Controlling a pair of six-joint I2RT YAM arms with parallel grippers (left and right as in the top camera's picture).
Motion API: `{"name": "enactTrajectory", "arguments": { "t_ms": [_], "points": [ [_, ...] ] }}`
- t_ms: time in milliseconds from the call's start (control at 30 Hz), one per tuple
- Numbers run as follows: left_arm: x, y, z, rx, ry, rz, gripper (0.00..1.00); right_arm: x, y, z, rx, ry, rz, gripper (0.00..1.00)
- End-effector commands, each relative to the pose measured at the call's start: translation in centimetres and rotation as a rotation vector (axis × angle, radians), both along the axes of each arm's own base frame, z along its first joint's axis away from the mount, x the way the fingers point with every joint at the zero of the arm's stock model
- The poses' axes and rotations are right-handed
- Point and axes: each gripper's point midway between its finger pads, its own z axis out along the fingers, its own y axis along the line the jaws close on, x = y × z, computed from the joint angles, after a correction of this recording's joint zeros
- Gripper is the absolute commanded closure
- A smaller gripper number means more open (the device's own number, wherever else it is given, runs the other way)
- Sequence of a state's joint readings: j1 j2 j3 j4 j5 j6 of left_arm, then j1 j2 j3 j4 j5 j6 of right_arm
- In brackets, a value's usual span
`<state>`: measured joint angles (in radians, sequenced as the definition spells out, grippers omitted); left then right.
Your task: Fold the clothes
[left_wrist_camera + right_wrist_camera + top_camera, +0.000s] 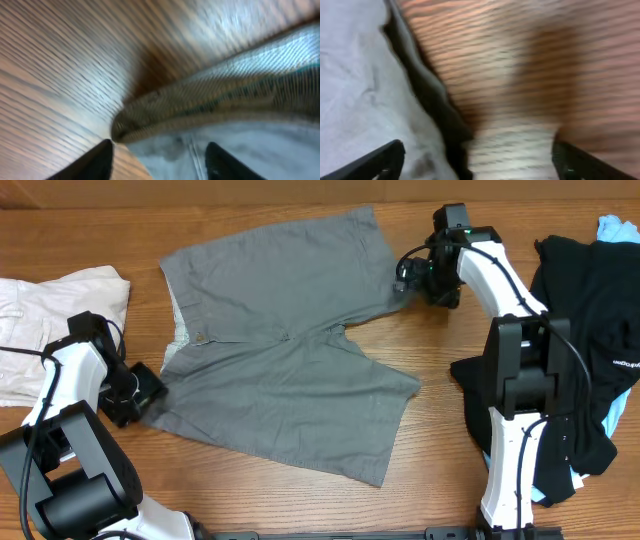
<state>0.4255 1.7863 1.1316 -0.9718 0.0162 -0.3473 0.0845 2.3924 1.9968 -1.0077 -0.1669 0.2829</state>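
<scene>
The left gripper (160, 145) holds its jaws spread at the waistband corner of the grey shorts (290, 340), perhaps touching cloth; these lie flat on the table (300, 505). The right gripper (477, 147) has its jaws wide apart at their leg hem. Cream shorts (40, 320) lie left of them, black garments (590, 310) right

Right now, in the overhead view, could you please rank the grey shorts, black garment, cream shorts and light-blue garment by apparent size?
1. grey shorts
2. black garment
3. cream shorts, cut off by the frame edge
4. light-blue garment, mostly hidden
</scene>
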Motion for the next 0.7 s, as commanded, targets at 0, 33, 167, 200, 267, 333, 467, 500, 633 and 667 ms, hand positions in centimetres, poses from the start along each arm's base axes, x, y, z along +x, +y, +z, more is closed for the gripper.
{"name": "enactTrajectory", "arguments": {
  "t_ms": [0,33,167,200,267,333,467,500,633,667],
  "points": [
    [0.0,-1.2,0.6,-0.076,0.007,-0.035,0.32,0.2,-1.9,4.2,-0.030,-0.068,-0.032,0.00],
    [0.0,-1.4,1.2,-0.088,0.002,-0.060,0.31,0.1,-2.4,6.7,-0.027,-0.106,-0.043,0.00],
    [0.8,-2.6,3.9,-0.133,-0.097,-0.109,0.31,-1.0,-3.4,12.2,-0.025,-0.173,-0.064,0.00],
    [0.9,-2.8,5.0,-0.129,-0.133,-0.111,0.31,-1.7,-3.9,14.0,-0.030,-0.192,-0.074,0.00],
    [0.9,-2.8,6.9,-0.100,-0.189,-0.113,0.30,-2.9,-4.9,16.7,-0.042,-0.214,-0.106,0.00],
    [0.5,-2.9,9.0,-0.072,-0.241,-0.118,0.29,-4.5,-6.2,18.9,-0.060,-0.222,-0.160,0.00],
    [-1.0,-3.6,13.1,-0.017,-0.341,-0.127,0.00,-9.0,-8.3,22.6,-0.117,-0.199,-0.254,0.00],
    [-1.4,-3.8,13.7,-0.013,-0.355,-0.128,0.00,-10.0,-8.5,23.2,-0.128,-0.191,-0.270,0.00],
    [-3.0,-5.0,15.1,-0.033,-0.372,-0.132,0.00,-13.2,-8.8,25.2,-0.142,-0.187,-0.294,0.00],
    [-3.3,-5.4,15.3,-0.048,-0.372,-0.137,0.00,-14.1,-8.7,25.6,-0.138,-0.194,-0.301,0.00]
  ]
}}
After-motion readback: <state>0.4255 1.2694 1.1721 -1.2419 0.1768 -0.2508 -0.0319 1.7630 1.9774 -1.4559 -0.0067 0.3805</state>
